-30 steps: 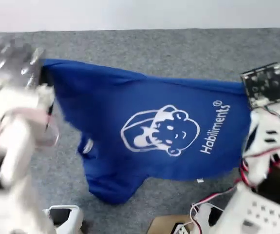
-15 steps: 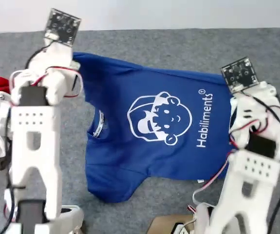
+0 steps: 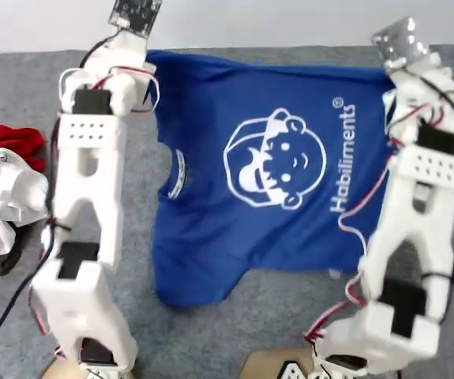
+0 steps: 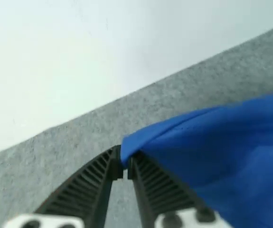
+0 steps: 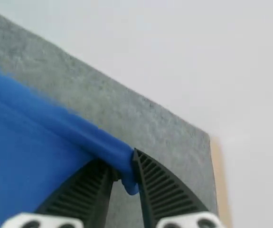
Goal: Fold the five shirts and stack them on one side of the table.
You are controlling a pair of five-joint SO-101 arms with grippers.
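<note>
The left gripper (image 4: 122,164) was clamped on a corner of the royal-blue cotton T-shirt (image 3: 274,174), its black ribbed fingers (image 4: 91,183) pinched together with a fold of blue fabric caught at the tips. Over on the other side, the right gripper (image 5: 123,168) did the same, jaws closed tight on a rolled blue edge of the shirt's opposite corner. Between the two grippers the far edge of the shirt ran nearly straight. From that edge the cloth spread back toward the bases of both arms over the grey felt table top (image 3: 290,332).

The collar (image 3: 175,174) lay just behind the left gripper, close beside that arm's white body. The large white cartoon-face print (image 3: 278,170) sat face up about midway between the grippers and a little behind them. A line of white lettering (image 3: 345,158) ran along the side nearer the right gripper. A loose blue sleeve (image 3: 187,284) hung out well behind the left gripper, near that arm's base.

Beyond both sets of fingertips there was a short strip of grey felt, then the pale wall (image 4: 79,57). Out past the left arm, on the side away from the blue shirt, a crumpled red garment (image 3: 5,142) and a bunched white garment (image 3: 5,193) lay touching each other, well apart from either gripper.
</note>
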